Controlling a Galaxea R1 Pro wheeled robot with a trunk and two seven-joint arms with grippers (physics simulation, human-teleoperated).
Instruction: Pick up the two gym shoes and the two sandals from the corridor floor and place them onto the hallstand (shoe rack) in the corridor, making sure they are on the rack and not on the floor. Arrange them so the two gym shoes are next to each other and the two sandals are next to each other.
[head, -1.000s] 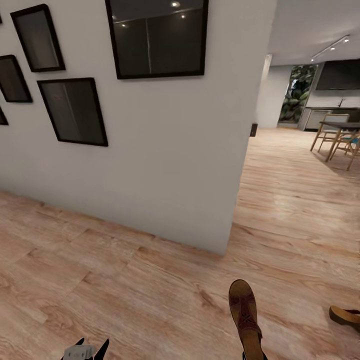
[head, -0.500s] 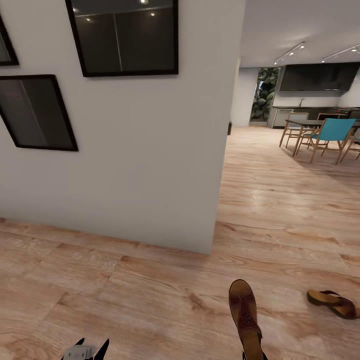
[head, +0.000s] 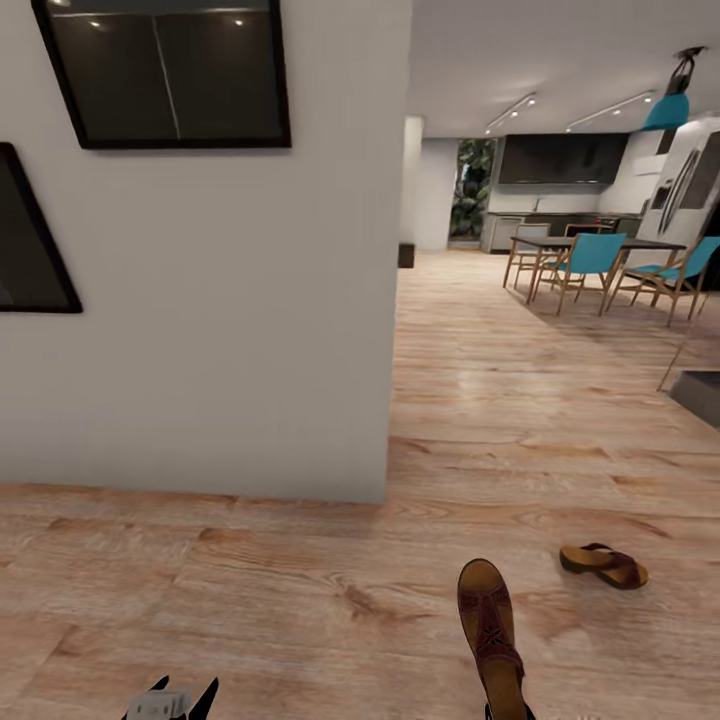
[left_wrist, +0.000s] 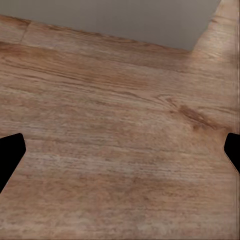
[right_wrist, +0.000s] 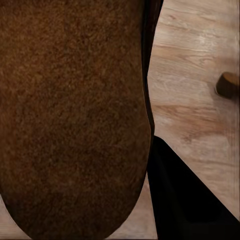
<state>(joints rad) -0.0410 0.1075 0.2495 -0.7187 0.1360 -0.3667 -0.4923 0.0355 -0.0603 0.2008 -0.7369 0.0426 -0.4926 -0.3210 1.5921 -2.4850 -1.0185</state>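
Note:
One brown sandal (head: 490, 630) sticks up at the head view's lower edge, toe pointing away, held from below by my right gripper (head: 508, 714). The right wrist view looks onto its dark brown sole (right_wrist: 75, 115), with a black finger (right_wrist: 185, 195) beside it. The other sandal (head: 603, 565) lies on the wood-plank corridor floor (head: 250, 590), ahead and to the right, and its tip shows in the right wrist view (right_wrist: 229, 85). My left gripper (head: 170, 702) is low at the left, open and empty, its fingers (left_wrist: 10, 152) wide apart over bare floor. The gym shoes and hallstand are out of view.
A white wall with dark picture frames (head: 165, 70) ends at a corner (head: 385, 400) straight ahead. Beyond it the floor runs to a dining table with teal chairs (head: 585, 260). A dark low object (head: 700, 395) sits at the right edge.
The camera has swung to the right: the wall and frames slid left and the dining area came into view. The sandal on the floor now shows whole. Both grippers keep their places in the picture.

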